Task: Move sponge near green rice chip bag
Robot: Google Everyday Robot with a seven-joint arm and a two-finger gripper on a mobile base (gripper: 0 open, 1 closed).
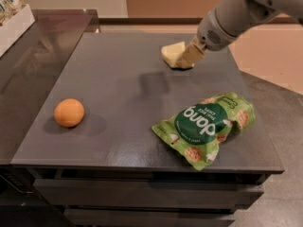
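Observation:
The sponge (171,54) is a pale yellow foam block at the far middle of the dark grey table (123,84). It is held well above the surface, with its shadow off to the front left. My gripper (188,56) comes in from the upper right and is shut on the sponge's right side. The green rice chip bag (206,126) lies flat near the table's front right corner. It is light green with a dark green round logo. The bag is well apart from the sponge, nearer the front.
A round orange (69,112) sits at the table's front left. A white bin (16,25) with packets stands on the left counter at the back. My arm's grey body (227,18) reaches over the far right edge.

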